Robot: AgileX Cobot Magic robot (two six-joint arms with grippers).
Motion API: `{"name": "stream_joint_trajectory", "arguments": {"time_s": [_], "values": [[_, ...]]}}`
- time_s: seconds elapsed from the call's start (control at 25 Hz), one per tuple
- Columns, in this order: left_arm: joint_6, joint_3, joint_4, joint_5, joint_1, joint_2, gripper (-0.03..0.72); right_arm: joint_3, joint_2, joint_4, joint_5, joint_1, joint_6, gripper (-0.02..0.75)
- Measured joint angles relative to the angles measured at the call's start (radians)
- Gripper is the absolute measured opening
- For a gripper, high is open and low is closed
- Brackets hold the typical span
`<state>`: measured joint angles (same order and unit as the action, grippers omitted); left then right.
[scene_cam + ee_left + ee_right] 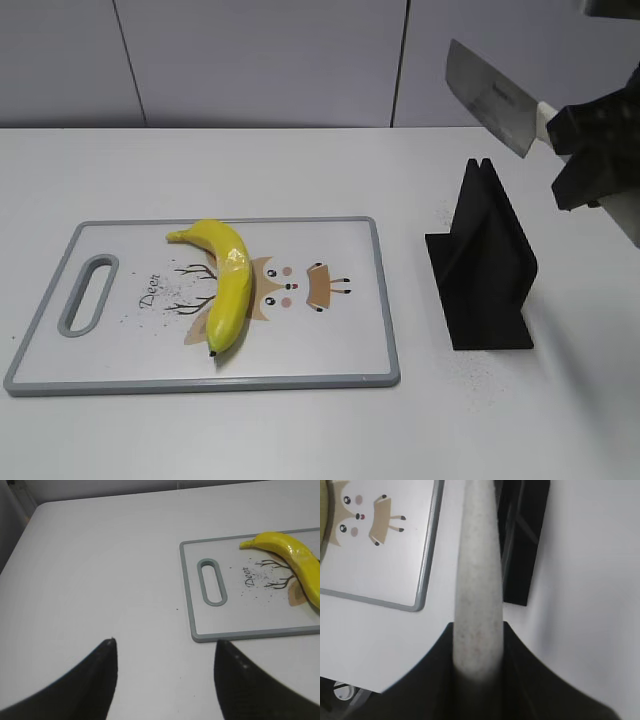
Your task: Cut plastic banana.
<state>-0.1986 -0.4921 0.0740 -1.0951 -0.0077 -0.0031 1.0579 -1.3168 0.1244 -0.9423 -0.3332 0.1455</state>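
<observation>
The plastic banana [228, 284] is glossy yellow with a dark tip. It lies on the white cutting board [330, 340] and also shows in the left wrist view [295, 560]. My right gripper [578, 150] is shut on the white handle of a cleaver-style knife [495, 100], held high above the black knife stand [485, 260], blade pointing left. In the right wrist view the knife handle [479, 605] sits between the jaws [479, 630]. My left gripper [165, 647] is open and empty over bare table, left of the board [240, 630].
The cutting board has a grey rim, a handle slot [88, 293] at its left end and a deer drawing. The black stand sits right of the board [415, 555] and shows in the right wrist view [522, 545]. The white table's near edge shows in the right wrist view.
</observation>
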Motion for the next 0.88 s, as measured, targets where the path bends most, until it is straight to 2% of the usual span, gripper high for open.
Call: {"name": "stream_joint_trajectory", "arguments": {"time_s": [0.24, 0.4, 0.56, 0.68, 0.76, 0.88], "values": [[-0.023, -0.041, 0.001, 0.130, 0.000, 0.119, 0.586, 0.020, -0.019, 0.093, 0.144, 0.000, -0.316, 0.162], [-0.075, -0.062, 0.042, 0.305, 0.000, 0.308, 0.586, 0.126, -0.118, 0.107, 0.118, 0.000, -0.484, 0.162], [-0.257, -0.119, 0.171, 0.410, 0.000, 0.541, 0.586, 0.263, -0.234, 0.110, 0.012, 0.000, -0.681, 0.162], [-0.444, -0.203, 0.271, 0.424, 0.000, 0.717, 0.586, 0.344, -0.302, 0.126, -0.053, 0.000, -0.856, 0.162], [-0.564, -0.281, 0.307, 0.422, -0.001, 0.835, 0.586, 0.380, -0.340, 0.156, -0.068, 0.000, -0.960, 0.162], [-0.676, -0.415, 0.329, 0.385, -0.025, 0.988, 0.587, 0.421, -0.395, 0.202, -0.084, -0.004, -1.097, 0.162]]}}
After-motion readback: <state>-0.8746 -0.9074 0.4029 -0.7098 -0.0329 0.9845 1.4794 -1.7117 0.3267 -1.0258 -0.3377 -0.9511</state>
